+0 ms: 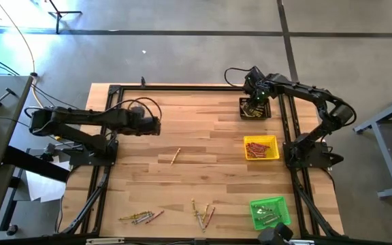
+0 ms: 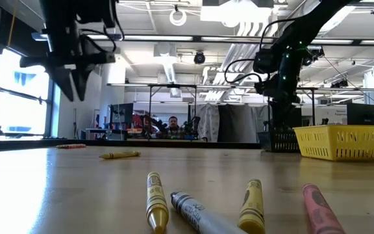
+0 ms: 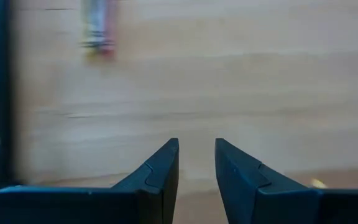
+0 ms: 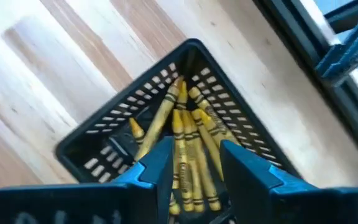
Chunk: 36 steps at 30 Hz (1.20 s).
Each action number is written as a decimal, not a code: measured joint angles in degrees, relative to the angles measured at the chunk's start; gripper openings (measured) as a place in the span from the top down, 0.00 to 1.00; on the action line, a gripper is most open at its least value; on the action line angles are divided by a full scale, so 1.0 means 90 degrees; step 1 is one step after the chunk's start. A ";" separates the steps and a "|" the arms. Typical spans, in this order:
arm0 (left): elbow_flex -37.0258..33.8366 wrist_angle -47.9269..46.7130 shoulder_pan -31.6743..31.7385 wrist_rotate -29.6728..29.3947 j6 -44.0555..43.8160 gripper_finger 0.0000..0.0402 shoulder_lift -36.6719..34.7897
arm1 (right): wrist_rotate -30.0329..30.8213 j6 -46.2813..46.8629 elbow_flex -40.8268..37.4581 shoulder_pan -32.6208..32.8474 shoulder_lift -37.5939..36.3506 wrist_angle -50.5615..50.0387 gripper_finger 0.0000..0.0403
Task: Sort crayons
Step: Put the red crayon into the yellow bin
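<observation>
Now the right gripper (image 4: 194,165) hangs spread and empty over the black tray (image 4: 104,134). Nearest loose crayon (image 1: 175,156) lies just beside the left gripper (image 1: 156,125), also spread; long axis slanted.

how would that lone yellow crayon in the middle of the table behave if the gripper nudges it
The lone yellow crayon is a thin round stick lying flat on bare wood, so it would probably roll if pushed sideways. It looks stiff and light, likely easy to lift, though it might snap under a hard pinch.

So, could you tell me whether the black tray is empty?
No: the black tray holds several yellow crayons, seen in the right wrist view.
</observation>
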 joint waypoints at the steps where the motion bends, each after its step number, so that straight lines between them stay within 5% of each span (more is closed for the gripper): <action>1: 0.0000 -0.0182 0.0158 0.0000 -0.0073 0.78 0.0000 | -0.0076 0.0091 0.0000 0.0000 0.0000 0.0000 0.71; 9: -0.0196 -0.0705 0.1946 -0.0015 0.0626 0.78 0.0006 | -0.0763 0.1058 0.0162 0.0169 0.0000 0.0014 0.71; 21: -0.0413 0.1687 0.4343 0.0618 0.3963 0.78 0.0522 | -0.0467 0.1453 0.1254 0.0669 -0.0005 0.0656 0.71; 28: -0.0423 0.2225 0.4856 0.1402 0.4791 0.78 0.1637 | -0.0441 0.1732 0.1679 0.0670 -0.0005 0.0780 0.71; 36: -0.0420 0.2319 0.4862 0.1498 0.4878 0.78 0.2225 | -0.0443 0.1740 0.1761 0.0670 -0.0005 0.0794 0.71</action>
